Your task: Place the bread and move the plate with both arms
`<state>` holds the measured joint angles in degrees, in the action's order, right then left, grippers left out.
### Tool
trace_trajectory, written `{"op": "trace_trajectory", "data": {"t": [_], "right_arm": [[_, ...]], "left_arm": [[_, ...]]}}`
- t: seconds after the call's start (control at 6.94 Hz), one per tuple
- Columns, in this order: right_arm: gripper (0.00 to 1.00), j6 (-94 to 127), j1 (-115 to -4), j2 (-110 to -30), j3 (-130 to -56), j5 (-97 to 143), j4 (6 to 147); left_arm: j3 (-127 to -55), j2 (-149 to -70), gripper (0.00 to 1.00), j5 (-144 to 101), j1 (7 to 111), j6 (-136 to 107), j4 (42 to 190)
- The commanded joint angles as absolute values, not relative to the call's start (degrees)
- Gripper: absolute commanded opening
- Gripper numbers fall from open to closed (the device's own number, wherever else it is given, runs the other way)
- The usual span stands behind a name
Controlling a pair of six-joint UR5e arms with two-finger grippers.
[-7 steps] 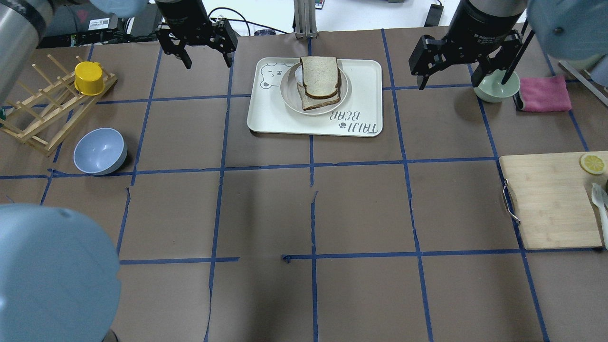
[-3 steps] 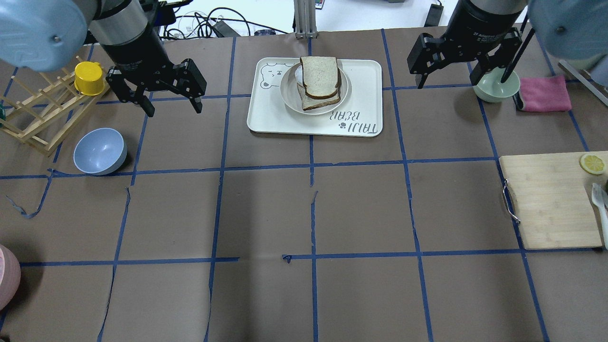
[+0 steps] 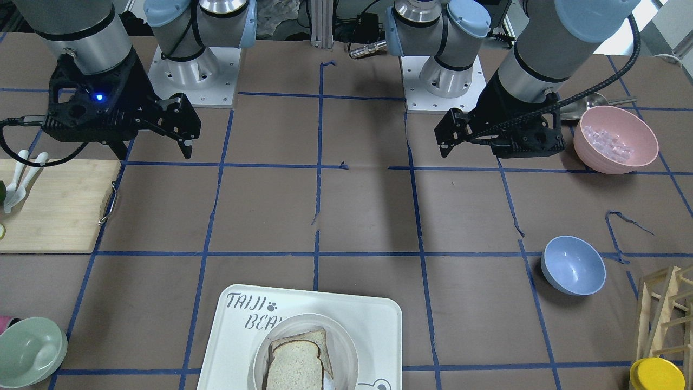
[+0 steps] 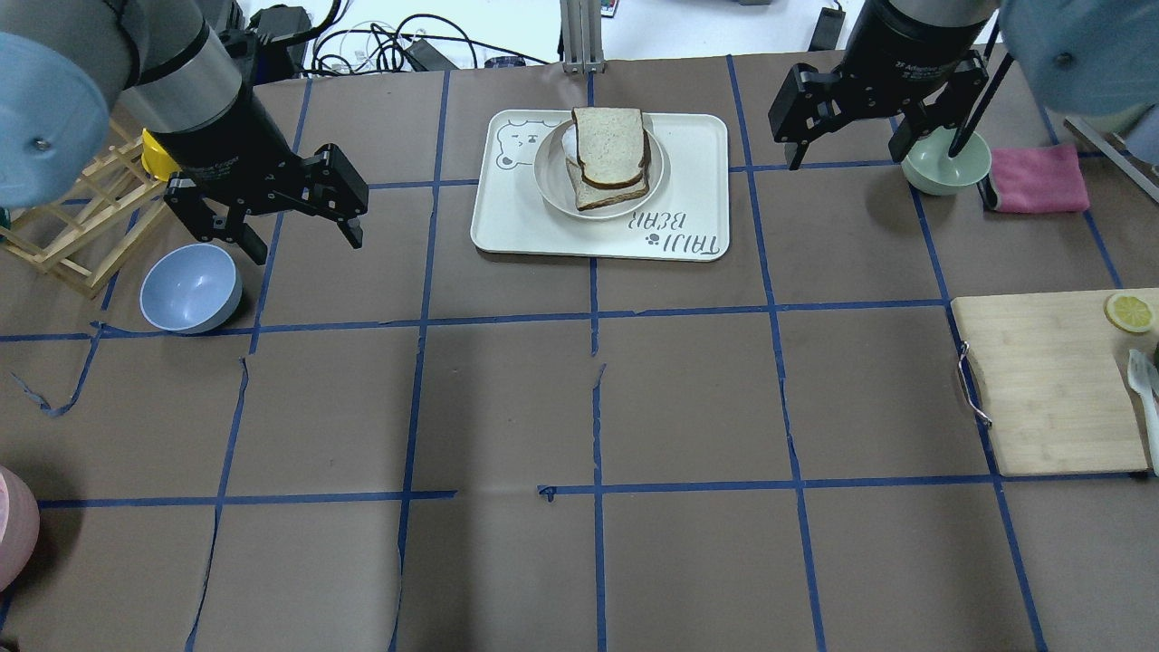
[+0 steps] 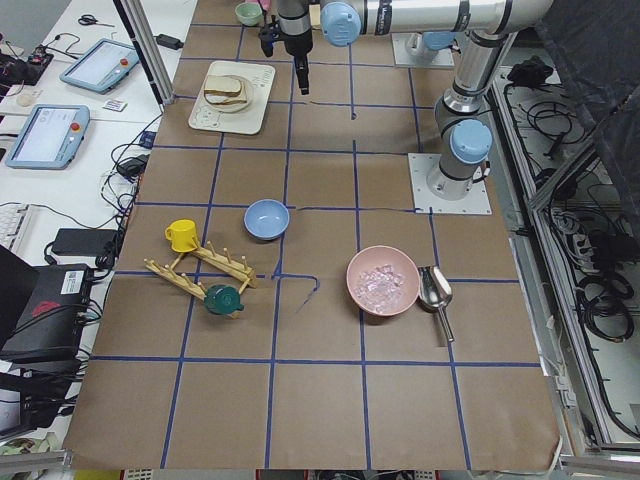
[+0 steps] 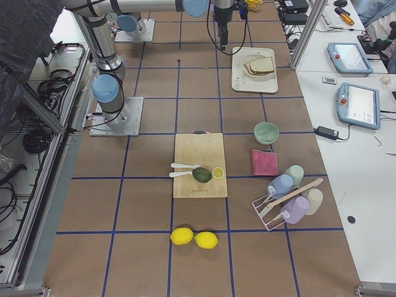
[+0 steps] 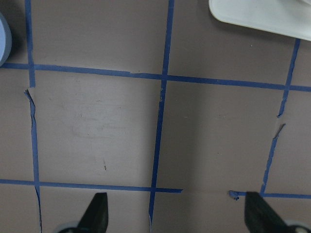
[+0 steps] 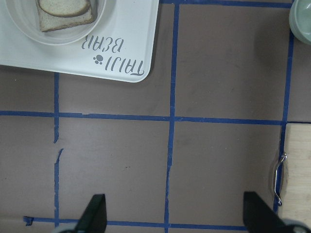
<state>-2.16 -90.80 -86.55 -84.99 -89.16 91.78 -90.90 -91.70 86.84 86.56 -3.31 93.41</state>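
Note:
The bread [image 4: 611, 145] lies on top of a paler slice on the plate [image 4: 548, 177], which stands on the white tray [image 4: 525, 226] at the far middle of the table. My left gripper [image 4: 306, 244] is open and empty above the table, left of the tray and beside the blue bowl. My right gripper [image 4: 851, 156] is open and empty, right of the tray near the green bowl. The right wrist view shows the bread [image 8: 60, 5] and the plate [image 8: 68, 36] at its top left. The left wrist view shows only a tray corner [image 7: 262, 17] and the edge of the blue bowl.
A blue bowl [image 4: 190, 288], a wooden rack [image 4: 72, 235] and a yellow cup [image 4: 154, 158] are at the left. A green bowl [image 4: 946, 167], a pink cloth [image 4: 1037, 177] and a cutting board [image 4: 1050, 389] are at the right. A pink bowl [image 3: 615, 140] stands near the robot's left base.
My left arm has swung from the far edge left of the tray toward the near left, beside the blue bowl. My right gripper has stayed in place. Both stay open.

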Motion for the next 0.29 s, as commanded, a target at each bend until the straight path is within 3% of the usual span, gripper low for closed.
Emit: {"op": "trace_trajectory", "data": {"t": [0.0,0.14], "right_arm": [[1.00,-2.11,-92.01,-86.57,-84.90,-89.12,91.67],[1.00,-2.11,-92.11,-86.49,-85.08,-89.12,91.58]], "left_arm": [[-91.67,-91.06,1.00,86.84,85.96,-3.52,93.43],[-91.67,-90.97,1.00,86.84,85.96,-3.60,93.43]]}}
